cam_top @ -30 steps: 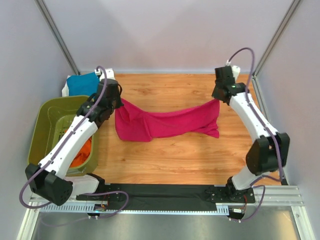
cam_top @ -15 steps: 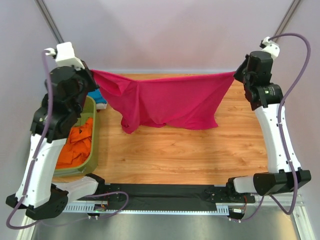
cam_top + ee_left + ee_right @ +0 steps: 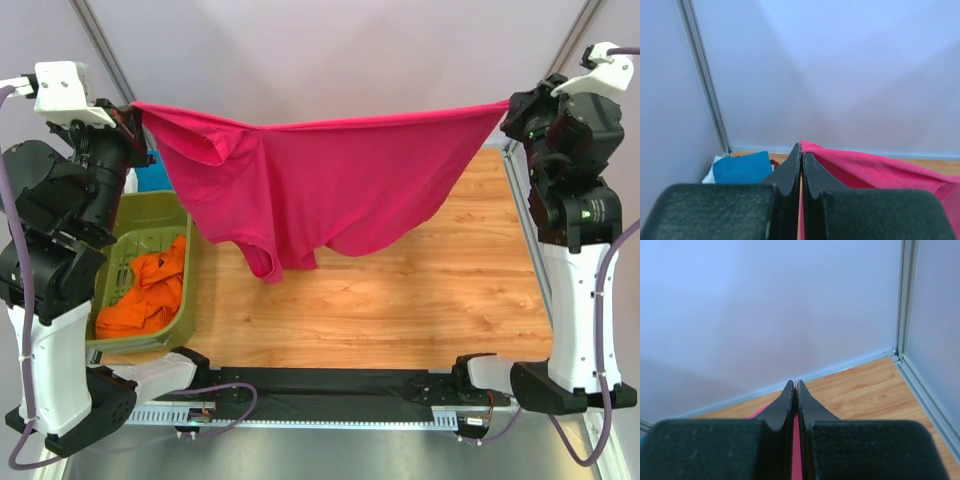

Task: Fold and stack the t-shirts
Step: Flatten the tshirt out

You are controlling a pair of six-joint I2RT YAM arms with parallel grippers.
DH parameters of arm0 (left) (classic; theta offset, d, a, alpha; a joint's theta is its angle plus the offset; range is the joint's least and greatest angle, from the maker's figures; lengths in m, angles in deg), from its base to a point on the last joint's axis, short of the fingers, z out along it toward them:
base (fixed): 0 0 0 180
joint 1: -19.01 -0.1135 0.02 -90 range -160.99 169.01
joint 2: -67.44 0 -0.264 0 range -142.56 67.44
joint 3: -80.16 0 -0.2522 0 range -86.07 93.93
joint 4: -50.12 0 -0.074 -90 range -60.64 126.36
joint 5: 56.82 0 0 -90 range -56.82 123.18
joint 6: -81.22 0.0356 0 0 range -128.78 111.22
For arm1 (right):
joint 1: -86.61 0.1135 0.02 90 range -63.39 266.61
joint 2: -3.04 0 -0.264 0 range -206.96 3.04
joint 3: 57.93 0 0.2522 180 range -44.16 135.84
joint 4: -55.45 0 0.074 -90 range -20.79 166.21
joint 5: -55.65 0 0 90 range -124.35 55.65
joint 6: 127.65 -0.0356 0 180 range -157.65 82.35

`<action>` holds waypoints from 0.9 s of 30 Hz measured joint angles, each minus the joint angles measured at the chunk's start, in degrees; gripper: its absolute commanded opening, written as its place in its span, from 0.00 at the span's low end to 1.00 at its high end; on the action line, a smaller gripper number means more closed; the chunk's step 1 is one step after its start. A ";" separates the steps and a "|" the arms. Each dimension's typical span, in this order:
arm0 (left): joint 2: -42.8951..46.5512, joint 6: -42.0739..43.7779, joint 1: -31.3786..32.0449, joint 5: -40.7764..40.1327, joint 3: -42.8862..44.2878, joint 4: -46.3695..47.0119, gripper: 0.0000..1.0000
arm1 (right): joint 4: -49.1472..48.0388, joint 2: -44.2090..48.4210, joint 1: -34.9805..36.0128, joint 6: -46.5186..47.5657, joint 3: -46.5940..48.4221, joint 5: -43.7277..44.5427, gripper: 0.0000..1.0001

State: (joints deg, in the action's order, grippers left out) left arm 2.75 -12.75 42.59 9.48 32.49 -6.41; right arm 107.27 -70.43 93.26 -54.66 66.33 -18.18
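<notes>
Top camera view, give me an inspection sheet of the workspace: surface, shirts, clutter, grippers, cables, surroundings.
Surface: wooden table, no marks seen.
Job's things: magenta t-shirt hangs stretched between both grippers; orange t-shirts crumpled in the basket; teal t-shirt folded at rear left.
Clutter: nothing seen.
Grippers: left gripper and right gripper shut on the shirt's top corners.
Cables: purple cable along each arm, apart from the cloth.
Surroundings: pale walls, metal frame posts.

Probably a lab: framed white panels (image 3: 330, 60) enclose table (image 3: 400, 300).
</notes>
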 measured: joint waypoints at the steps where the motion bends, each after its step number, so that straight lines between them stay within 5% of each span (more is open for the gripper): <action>1: -0.07 1.42 0.00 0.74 0.28 0.31 0.00 | 0.09 0.63 0.00 0.70 0.13 0.20 0.00; 13: 0.90 7.39 1.62 10.14 1.73 0.52 0.00 | 2.91 10.16 0.00 8.17 -0.17 3.23 0.00; 27: 8.31 7.89 2.27 11.50 -2.84 -1.62 0.00 | 6.67 12.96 0.00 8.94 -6.27 5.25 0.00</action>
State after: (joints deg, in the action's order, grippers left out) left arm 11.06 -4.86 44.86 20.97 29.65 -8.02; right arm 113.94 -57.47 93.26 -45.72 60.06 -12.94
